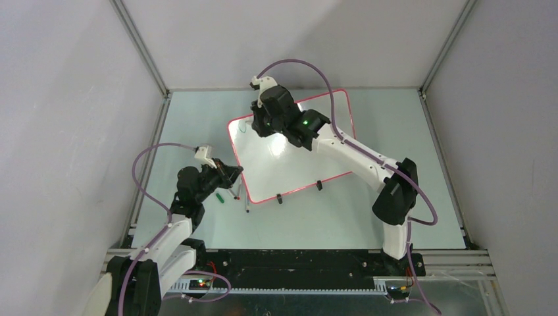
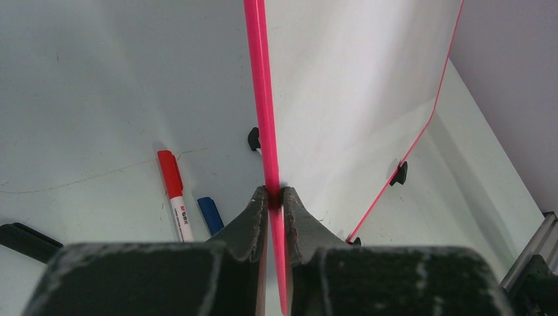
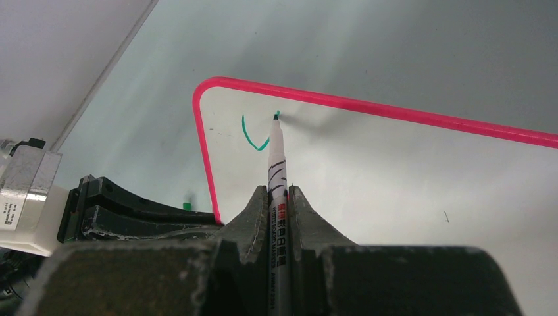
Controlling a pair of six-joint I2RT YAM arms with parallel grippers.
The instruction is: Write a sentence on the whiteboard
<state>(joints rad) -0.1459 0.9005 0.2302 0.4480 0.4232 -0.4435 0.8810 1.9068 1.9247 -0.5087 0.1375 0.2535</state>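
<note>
Toward the desk's (image 1: 395,217) left edge, left jaws pinch the pink-rimmed glossy whiteboard (image 1: 263,171); right jaws pinch a white marker (image 3: 276,158).

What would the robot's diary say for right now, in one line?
left gripper: clamped on whiteboard rim | right gripper: holding marker, tip at whiteboard | writing: one green stroke

**Stuff I can't make out**

Top view: my right arm (image 1: 355,155) covers the whiteboard (image 1: 289,171) toward the worktop's far edge; the green stroke (image 1: 242,129) is a speck. Left wrist: blue marker (image 2: 210,214) half behind my left gripper (image 2: 276,192), red marker's (image 2: 174,191) print unreadable.
</note>
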